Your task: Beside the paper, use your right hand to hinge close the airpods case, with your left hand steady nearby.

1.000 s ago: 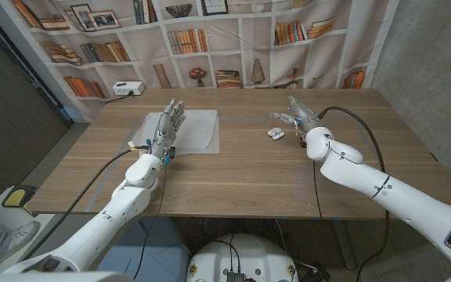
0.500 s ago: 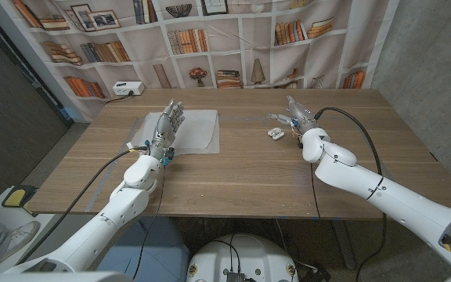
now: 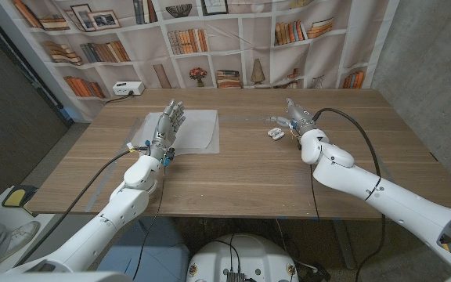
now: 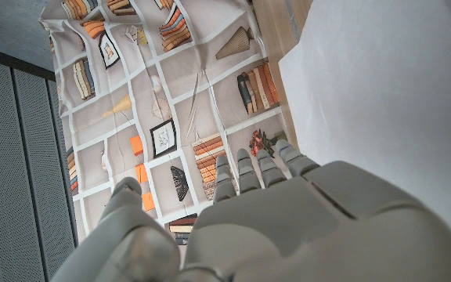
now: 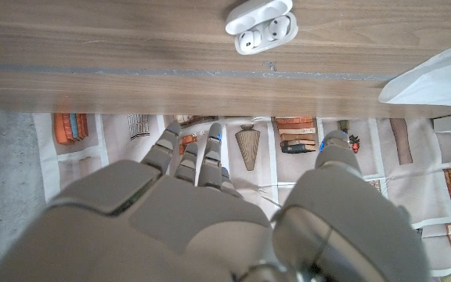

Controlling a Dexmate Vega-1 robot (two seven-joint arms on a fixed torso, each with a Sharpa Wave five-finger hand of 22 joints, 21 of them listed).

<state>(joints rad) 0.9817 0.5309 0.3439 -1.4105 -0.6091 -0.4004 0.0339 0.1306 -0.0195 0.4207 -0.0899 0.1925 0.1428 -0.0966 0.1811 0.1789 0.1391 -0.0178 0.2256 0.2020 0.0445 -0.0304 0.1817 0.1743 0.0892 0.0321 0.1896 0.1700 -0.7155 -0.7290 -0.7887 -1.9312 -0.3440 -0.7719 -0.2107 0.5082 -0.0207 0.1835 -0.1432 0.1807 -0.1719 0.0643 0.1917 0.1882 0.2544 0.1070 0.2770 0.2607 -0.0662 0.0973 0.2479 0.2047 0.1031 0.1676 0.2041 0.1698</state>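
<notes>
The airpods case [image 3: 276, 132] is seen lying open near the right hand [image 3: 296, 116], fingers spread, untouched; the left hand [image 3: 168, 125] is held spread over the paper [image 3: 198, 129].

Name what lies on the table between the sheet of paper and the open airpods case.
Only bare wooden table separates the paper from the airpods case, per the head view.

My left hand [image 3: 169, 125] stands out ahead of its arm, fingers straight and slightly apart, holding nothing. My right hand [image 3: 296, 115] reaches forward, fingers loosely spread, gripping nothing.
</notes>
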